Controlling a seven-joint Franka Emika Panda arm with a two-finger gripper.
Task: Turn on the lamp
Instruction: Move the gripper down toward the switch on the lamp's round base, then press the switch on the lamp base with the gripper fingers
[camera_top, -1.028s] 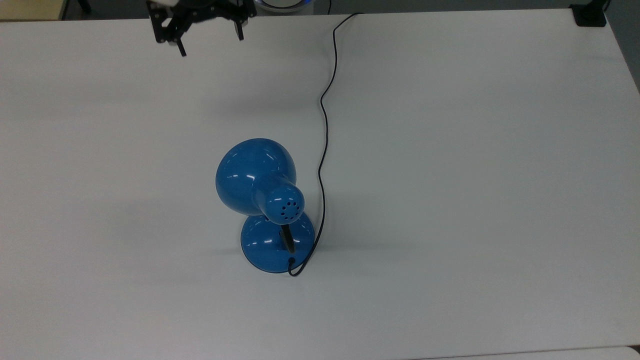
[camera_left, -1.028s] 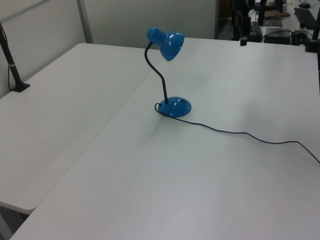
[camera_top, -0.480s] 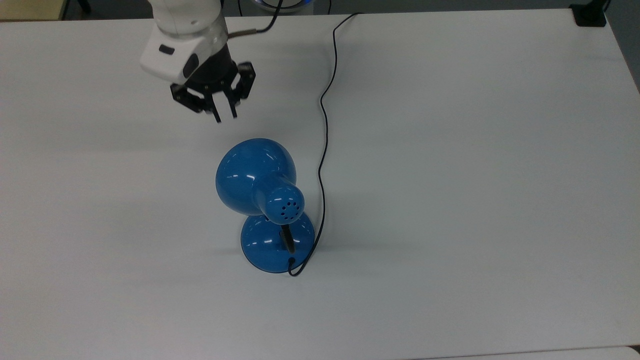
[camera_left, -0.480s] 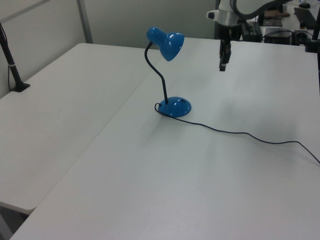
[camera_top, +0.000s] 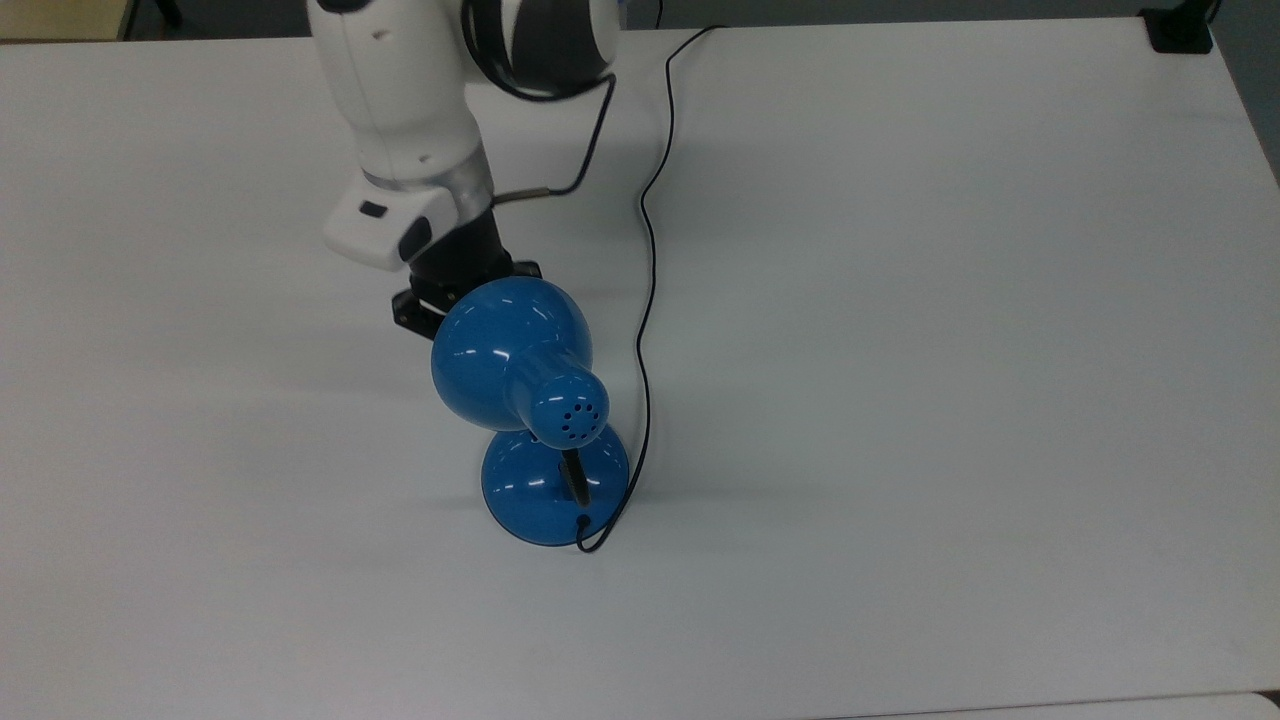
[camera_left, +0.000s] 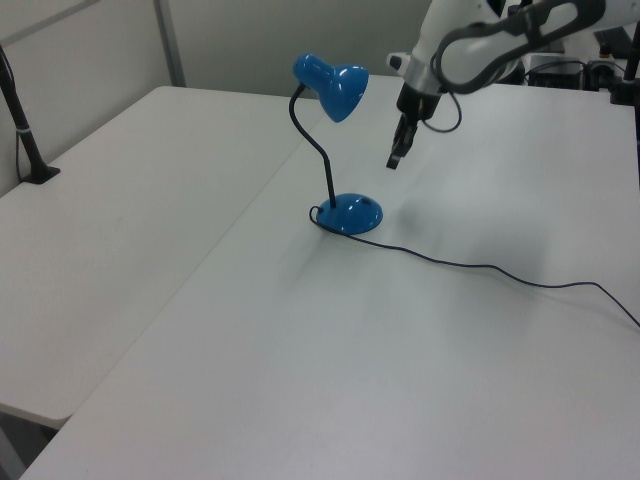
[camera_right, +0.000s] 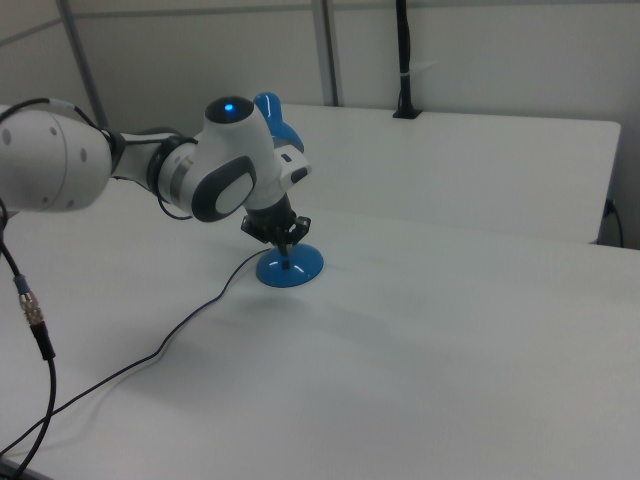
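The gripper (camera_left: 393, 160), fingers pressed together, hangs above the table beside the lamp (camera_left: 343, 168). Bring it down gently onto the base's switch, clear of the cord (camera_top: 648, 250).

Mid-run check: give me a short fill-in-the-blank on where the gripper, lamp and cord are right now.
1. The lamp is coloured ____.
2. In the left view, the gripper hangs in the air to the ____ of the lamp's shade.
3. The thin black ____ runs from the lamp's base toward the table's far edge in the top view.

Missing words: blue; right; cord
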